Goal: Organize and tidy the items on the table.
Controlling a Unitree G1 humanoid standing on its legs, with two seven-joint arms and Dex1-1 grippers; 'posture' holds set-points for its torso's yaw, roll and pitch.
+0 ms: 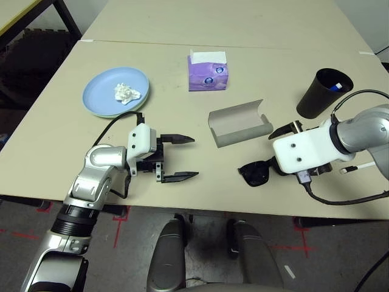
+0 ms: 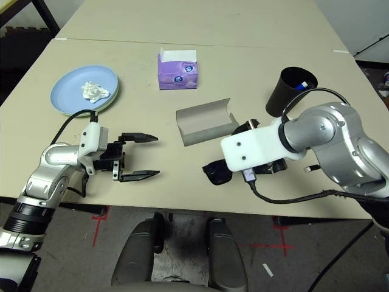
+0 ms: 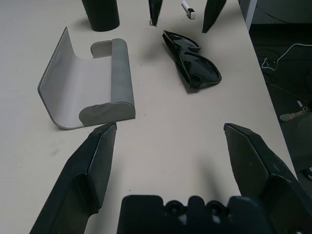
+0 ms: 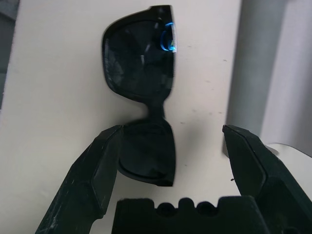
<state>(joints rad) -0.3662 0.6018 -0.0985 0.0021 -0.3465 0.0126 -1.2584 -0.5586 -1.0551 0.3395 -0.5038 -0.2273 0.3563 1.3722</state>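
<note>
Right gripper (image 4: 165, 161) spread wide, poised over black sunglasses (image 4: 144, 92) lying between my fingers on table (image 1: 182, 121), untouched. Step: pickup. Next: descend, close, carry to open grey case (image 1: 240, 125) just beyond.

Your left gripper (image 1: 183, 158) points roughly level toward your right, its two black fingers spread wide and empty, the silver forearm bent in from the left. Your right gripper (image 4: 170, 161) angles steeply downward with its jaws wide apart, gripping nothing.
</note>
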